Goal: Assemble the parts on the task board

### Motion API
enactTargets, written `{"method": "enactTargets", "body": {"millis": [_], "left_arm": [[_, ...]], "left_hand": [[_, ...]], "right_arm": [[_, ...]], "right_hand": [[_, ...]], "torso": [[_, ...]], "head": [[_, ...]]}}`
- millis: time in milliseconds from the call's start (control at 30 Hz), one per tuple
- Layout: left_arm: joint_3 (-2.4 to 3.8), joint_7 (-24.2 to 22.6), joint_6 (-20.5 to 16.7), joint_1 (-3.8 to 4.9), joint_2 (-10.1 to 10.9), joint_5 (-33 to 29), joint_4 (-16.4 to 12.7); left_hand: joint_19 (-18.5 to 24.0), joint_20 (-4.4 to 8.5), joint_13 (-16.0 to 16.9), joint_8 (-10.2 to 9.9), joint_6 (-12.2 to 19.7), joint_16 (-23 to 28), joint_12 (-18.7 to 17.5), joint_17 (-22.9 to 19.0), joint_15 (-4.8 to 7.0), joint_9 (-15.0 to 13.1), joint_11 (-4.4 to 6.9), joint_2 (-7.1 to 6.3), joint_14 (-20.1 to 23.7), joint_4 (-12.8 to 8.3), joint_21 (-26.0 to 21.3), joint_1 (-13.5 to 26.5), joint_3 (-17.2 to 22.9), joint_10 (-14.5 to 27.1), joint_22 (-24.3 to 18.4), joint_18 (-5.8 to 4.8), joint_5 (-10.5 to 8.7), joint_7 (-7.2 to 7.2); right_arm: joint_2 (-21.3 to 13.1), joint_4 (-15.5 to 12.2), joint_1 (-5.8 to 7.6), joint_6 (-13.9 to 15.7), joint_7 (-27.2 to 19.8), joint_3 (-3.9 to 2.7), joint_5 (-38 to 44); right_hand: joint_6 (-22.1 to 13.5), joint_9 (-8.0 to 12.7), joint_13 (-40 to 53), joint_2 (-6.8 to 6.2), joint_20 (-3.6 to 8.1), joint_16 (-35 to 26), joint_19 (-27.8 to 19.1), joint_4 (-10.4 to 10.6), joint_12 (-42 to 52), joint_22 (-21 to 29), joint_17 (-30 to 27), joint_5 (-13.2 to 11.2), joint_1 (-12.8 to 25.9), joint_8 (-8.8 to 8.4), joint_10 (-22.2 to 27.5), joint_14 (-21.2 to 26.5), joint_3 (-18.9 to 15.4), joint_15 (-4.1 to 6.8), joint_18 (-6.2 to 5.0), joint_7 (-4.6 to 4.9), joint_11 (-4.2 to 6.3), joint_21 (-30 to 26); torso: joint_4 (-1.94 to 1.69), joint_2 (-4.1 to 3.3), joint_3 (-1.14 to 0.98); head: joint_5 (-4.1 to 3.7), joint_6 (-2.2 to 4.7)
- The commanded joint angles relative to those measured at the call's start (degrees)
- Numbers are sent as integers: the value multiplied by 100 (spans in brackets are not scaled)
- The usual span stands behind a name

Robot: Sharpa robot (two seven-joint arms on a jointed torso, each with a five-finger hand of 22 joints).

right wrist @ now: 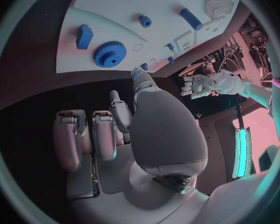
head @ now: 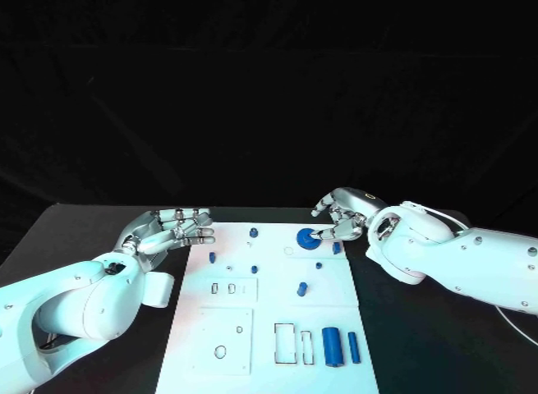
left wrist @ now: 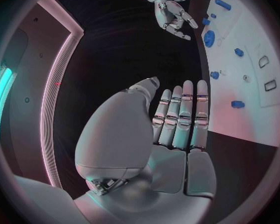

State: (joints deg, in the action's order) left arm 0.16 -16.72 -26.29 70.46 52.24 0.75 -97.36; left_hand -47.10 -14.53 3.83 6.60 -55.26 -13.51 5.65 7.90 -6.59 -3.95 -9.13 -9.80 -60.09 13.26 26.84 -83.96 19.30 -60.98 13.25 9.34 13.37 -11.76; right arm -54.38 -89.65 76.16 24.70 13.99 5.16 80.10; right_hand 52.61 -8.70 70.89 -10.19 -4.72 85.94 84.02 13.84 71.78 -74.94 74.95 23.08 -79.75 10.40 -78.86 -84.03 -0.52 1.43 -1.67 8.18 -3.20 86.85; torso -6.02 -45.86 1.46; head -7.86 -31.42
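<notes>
**Both hands empty at the far corners of the board**

The black table (head: pixel 91 238) carries the white task board (head: pixel 269 320), which runs lengthwise away from the robot down the middle.

The right hand (head: pixel 343 220) sits at the board's far right corner, fingers curled downward just beside the blue gear (head: pixel 306 238). The right wrist view shows a strip of dark table between the fingertips and the gear (right wrist: pixel 110 54), so the hand holds nothing; its fingers are bent but apart.

The left hand (head: pixel 172 230) hovers off the board's far left edge, palm up, fingers straight and side by side, holding nothing.

Near the board's close end a large blue cylinder (head: pixel 332 345) lies beside a slimmer blue bar (head: pixel 354 347), both to the right of two outlined rectangular slots (head: pixel 284 341).

In the middle of the board stands a short blue peg (head: pixel 302 289). Smaller blue pegs dot the far half, one of them near the far edge (head: pixel 253 233).
</notes>
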Motion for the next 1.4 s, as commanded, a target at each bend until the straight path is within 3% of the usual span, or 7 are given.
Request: {"method": "enactTargets", "body": {"millis": [33, 133, 333, 567, 1233, 1400], "left_arm": [[-1, -5, 146, 0, -32, -2, -25], [-3, 0, 148, 0, -43, 1, -41], [-5, 5, 146, -1, -49, 10, -77], [-6, 12, 142, -1, -41, 22, -103], [-6, 33, 128, -1, -16, 28, -102], [-6, 45, 135, -1, -7, 28, -108]], "left_hand": [[42, 2, 1, -34, -18, 34, -23, 8, -29, 4, -6, 9, 6, -26, 27, 28, -1, -1, 10, 97, -20, -25], [47, 1, 1, -39, -15, 38, -28, 8, -30, 4, -8, 7, 10, -29, 29, 27, -1, 1, 11, 96, -21, -26], [59, -2, 0, -51, -6, 48, -42, 8, -34, 6, -12, 4, 19, -36, 35, 27, -4, 10, 15, 96, -22, -29], [59, -2, 0, -51, -6, 49, -42, 8, -34, 6, -12, 3, 19, -36, 35, 27, -4, 10, 15, 96, -22, -29], [77, -5, -2, -68, 3, 62, -61, 9, -39, 7, -17, 6, 27, -48, 45, 22, -3, 21, 21, 95, -21, -33], [78, -5, -2, -68, 3, 62, -62, 9, -39, 7, -17, 6, 27, -49, 46, 21, -2, 21, 21, 95, -21, -33]], "right_arm": [[102, 137, -49, -314, 170, 7, -99], [184, 245, -89, -362, 211, 10, -103], [360, 462, -170, -449, 193, 15, -9], [424, 578, -202, -467, 200, 16, 79], [466, 628, -209, -443, 195, 16, 48], [478, 630, -208, -427, 217, 16, 36]], "right_hand": [[-79, -10, 130, -5, -62, 55, 311, 57, 122, -1123, 754, 22, -71, 51, -75, -442, -18, -56, 63, 6, -7, 41], [-131, -18, 269, -7, -75, 90, 323, 107, 254, -1143, 820, 23, -100, 82, -125, -453, -47, -71, 67, 19, -22, 53], [-186, -40, 578, 0, -98, 166, 340, 180, 553, -1172, 972, 57, -167, 159, -266, -482, -82, -92, 73, 36, -42, 71], [-189, -55, 760, 20, -108, 212, 367, 204, 730, -1210, 1068, 76, -203, 210, -361, -501, -88, -100, 83, 38, -48, 97], [-18, -107, 1067, 135, -105, 276, 420, 211, 1024, -1284, 1204, 131, -235, 384, -534, -529, -63, -87, 102, 1, -21, 147], [13, -111, 1083, 148, -102, 281, 418, 202, 1039, -1283, 1214, 133, -244, 402, -541, -531, -58, -83, 102, -6, -16, 146]], "torso": [[-4, -1, -9], [-12, -8, -10], [-15, -42, -35], [-16, -59, -42], [-22, -48, -24], [-26, -46, -20]], "head": [[11, -28], [3, -49], [11, -67], [7, -89], [-7, -131], [-11, -175]]}}
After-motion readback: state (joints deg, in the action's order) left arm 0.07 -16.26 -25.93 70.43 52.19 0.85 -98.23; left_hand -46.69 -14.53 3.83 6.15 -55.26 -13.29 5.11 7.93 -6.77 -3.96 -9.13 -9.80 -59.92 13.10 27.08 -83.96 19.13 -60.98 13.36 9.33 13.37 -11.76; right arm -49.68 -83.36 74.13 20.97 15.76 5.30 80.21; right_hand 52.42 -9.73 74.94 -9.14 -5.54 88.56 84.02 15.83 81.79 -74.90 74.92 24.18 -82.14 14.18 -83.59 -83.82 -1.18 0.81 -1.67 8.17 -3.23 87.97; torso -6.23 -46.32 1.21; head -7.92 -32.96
